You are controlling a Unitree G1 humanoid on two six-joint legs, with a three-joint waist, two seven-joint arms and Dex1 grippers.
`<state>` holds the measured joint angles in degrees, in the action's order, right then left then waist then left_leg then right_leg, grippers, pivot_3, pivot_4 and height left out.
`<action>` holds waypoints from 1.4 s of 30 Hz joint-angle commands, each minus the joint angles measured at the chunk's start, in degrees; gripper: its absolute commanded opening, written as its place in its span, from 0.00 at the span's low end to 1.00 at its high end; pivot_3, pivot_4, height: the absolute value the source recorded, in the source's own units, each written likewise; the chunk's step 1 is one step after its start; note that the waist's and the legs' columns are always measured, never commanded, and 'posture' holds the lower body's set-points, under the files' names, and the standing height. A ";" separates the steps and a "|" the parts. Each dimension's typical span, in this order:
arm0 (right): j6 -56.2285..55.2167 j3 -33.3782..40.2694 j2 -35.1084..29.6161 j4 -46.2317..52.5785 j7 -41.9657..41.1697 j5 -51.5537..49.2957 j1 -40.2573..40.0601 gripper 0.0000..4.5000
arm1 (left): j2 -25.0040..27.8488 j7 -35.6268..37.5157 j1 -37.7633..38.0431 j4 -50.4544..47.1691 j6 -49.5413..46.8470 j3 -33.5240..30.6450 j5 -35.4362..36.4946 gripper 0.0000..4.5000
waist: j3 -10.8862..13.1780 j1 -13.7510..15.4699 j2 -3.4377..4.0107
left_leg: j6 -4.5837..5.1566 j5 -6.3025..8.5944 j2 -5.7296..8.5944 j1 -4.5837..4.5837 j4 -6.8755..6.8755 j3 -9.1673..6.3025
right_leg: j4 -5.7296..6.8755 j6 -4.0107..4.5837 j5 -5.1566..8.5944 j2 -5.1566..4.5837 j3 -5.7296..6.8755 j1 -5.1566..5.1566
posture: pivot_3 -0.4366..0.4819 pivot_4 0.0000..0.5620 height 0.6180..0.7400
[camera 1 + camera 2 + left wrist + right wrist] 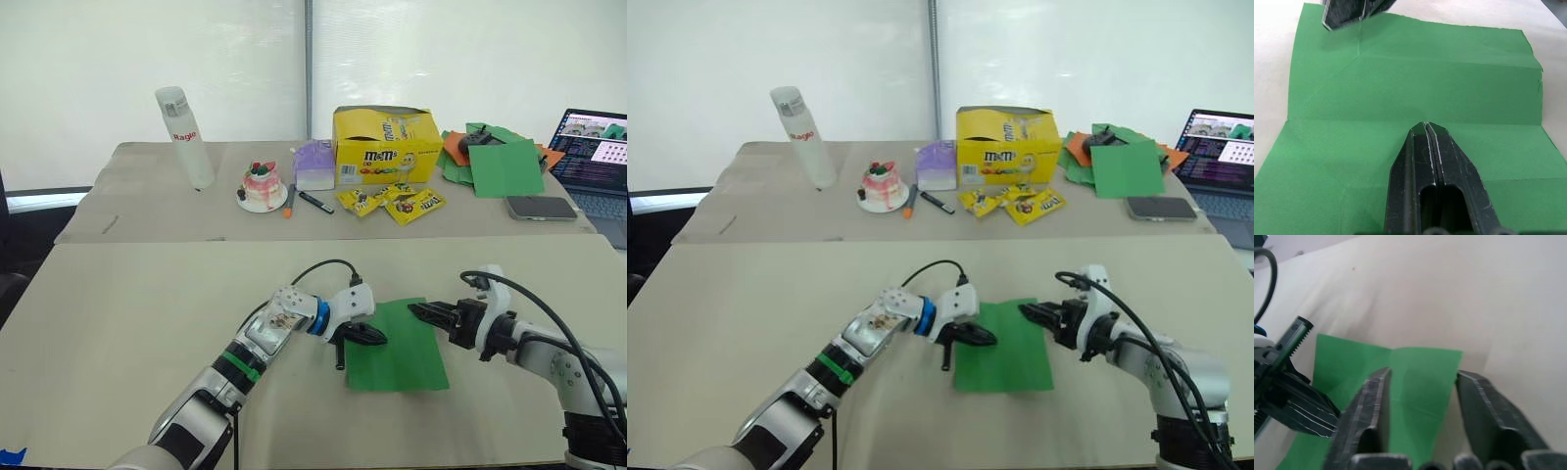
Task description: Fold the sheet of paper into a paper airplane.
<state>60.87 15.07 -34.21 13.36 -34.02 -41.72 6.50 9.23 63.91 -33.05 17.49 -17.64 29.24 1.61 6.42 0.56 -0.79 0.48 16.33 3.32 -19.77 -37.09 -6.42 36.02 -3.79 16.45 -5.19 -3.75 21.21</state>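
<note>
The sheet of paper (397, 345) is bright green and lies flat on the near table, showing faint creases (1415, 63) in the left wrist view. My left gripper (377, 336) is shut, its closed fingertips (1425, 128) resting on top of the sheet a little left of its middle. My right gripper (416, 310) is open at the sheet's far right corner. Its two fingers (1369, 406) straddle the paper's right edge (1425, 355) without closing on it. No folded airplane shape is present.
On the far table stand a yellow candy box (385, 144), candy bags (392, 203), a heap of green and orange sheets (495, 157), a phone (541, 208), a laptop (598, 157), a white bottle (186, 137), a small cake (262, 186) and markers (313, 202).
</note>
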 commanded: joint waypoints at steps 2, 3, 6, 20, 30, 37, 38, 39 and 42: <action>-4.81 -1.39 -1.62 1.65 -2.71 1.60 0.33 0.06 | 1.31 -0.63 0.44 2.38 -1.04 1.10 -1.88 0.00 | 0.00 0.01 0.00 | 0.00 0.00 0.00 0.00 -0.01 0.00 | 0.00 0.00 0.00 0.00 0.00 0.00 | 0.48 0.27 1.00; -6.45 -1.89 -1.90 1.91 -3.00 2.57 0.16 0.01 | 1.34 -0.60 0.39 2.45 -0.94 1.12 -1.89 0.00 | 0.00 0.01 0.00 | 0.00 0.00 0.01 0.00 -0.01 0.00 | -0.01 0.00 0.00 -0.01 0.00 0.00 | 0.48 0.27 1.00; -10.36 -3.50 -3.10 2.67 -4.01 5.42 -0.52 0.01 | 1.43 -0.56 0.27 2.59 -0.76 1.20 -1.93 0.00 | 0.00 0.03 -0.01 | 0.00 0.00 0.01 0.00 -0.01 0.00 | -0.01 0.00 0.00 0.00 0.00 0.00 | 0.48 0.27 1.00; -42.34 -17.38 -9.28 7.40 -9.93 28.67 -6.32 0.01 | 1.29 0.87 -2.50 2.98 -2.16 -0.75 0.44 0.00 | 0.13 -0.04 -0.21 | -0.02 -0.01 0.06 0.00 -0.05 0.02 | -0.01 -0.04 0.02 -0.01 0.03 0.04 | 0.48 0.27 1.00; -61.43 -20.61 -10.40 1.97 -10.29 40.46 -7.25 0.01 | 3.18 1.59 -3.59 2.89 -2.92 -2.69 1.45 0.00 | 0.08 0.00 -0.12 | -0.03 -0.02 0.09 0.00 -0.04 0.02 | -0.01 -0.04 0.02 -0.01 0.02 0.07 | 0.48 0.27 1.00; -72.04 -22.49 -11.10 -6.03 -10.01 46.57 -6.36 0.01 | 3.47 0.75 -3.56 3.10 -2.72 -3.74 1.77 0.00 | 0.05 0.07 -0.08 | -0.05 -0.03 0.12 0.02 -0.05 0.03 | -0.01 -0.03 0.02 -0.02 0.02 0.05 | 0.48 0.27 1.00; -73.12 -22.67 -11.15 -6.71 -9.89 47.27 -6.32 0.01 | 3.18 0.36 -3.89 3.18 -3.09 -4.47 2.23 0.00 | 0.05 0.06 -0.07 | -0.05 -0.03 0.12 0.02 -0.05 0.03 | -0.01 -0.03 0.02 -0.02 0.02 0.05 | 0.48 0.27 1.00; -74.08 -22.84 -11.19 -7.26 -9.84 47.85 -6.29 0.01 | 2.93 0.11 -4.16 3.24 -3.37 -5.07 2.62 0.00 | 0.05 0.05 -0.08 | -0.05 -0.03 0.12 0.02 -0.05 0.03 | -0.01 -0.03 0.02 -0.03 0.02 0.05 | 0.48 0.27 1.00; -76.43 -23.28 -11.44 -8.69 -9.43 49.75 -6.42 0.01 | 1.46 -1.18 -5.33 3.59 -4.45 -7.44 4.36 0.00 | 0.05 0.10 -0.07 | -0.05 -0.03 0.12 0.02 -0.06 0.03 | -0.01 -0.03 0.02 -0.02 0.02 0.05 | 0.48 0.27 1.00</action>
<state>-13.90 -8.17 -44.78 5.75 -43.56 6.63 -0.16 11.40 63.58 -36.58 21.53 -21.59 23.69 4.65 6.47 0.66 -0.86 0.43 16.30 3.45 -19.76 -37.15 -6.39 36.02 -3.82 16.47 -5.22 -3.73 21.26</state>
